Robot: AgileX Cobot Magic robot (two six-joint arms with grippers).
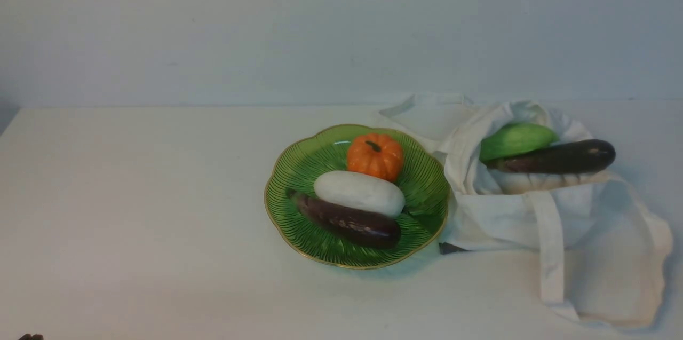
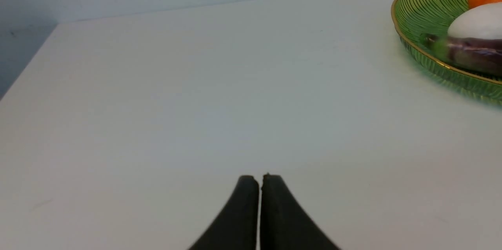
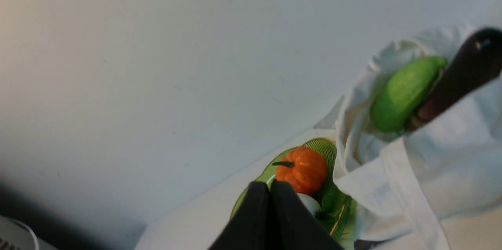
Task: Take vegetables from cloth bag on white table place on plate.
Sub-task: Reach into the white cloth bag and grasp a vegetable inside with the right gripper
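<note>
Plate (image 1: pixel 303 169) carries pumpkin (image 1: pixel 375 156), white vegetable (image 1: pixel 358 192), eggplant (image 1: pixel 349 221); cloth bag (image 1: pixel 496 217) at right holds green gourd (image 1: pixel 515 141), second eggplant (image 1: pixel 560 157). Left end effector (image 2: pixel 259 179) and right end effector (image 3: pixel 270 187) are closed, empty.

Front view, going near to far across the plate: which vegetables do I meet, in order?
purple eggplant → white oblong vegetable → orange pumpkin, all lying on the plate.
</note>
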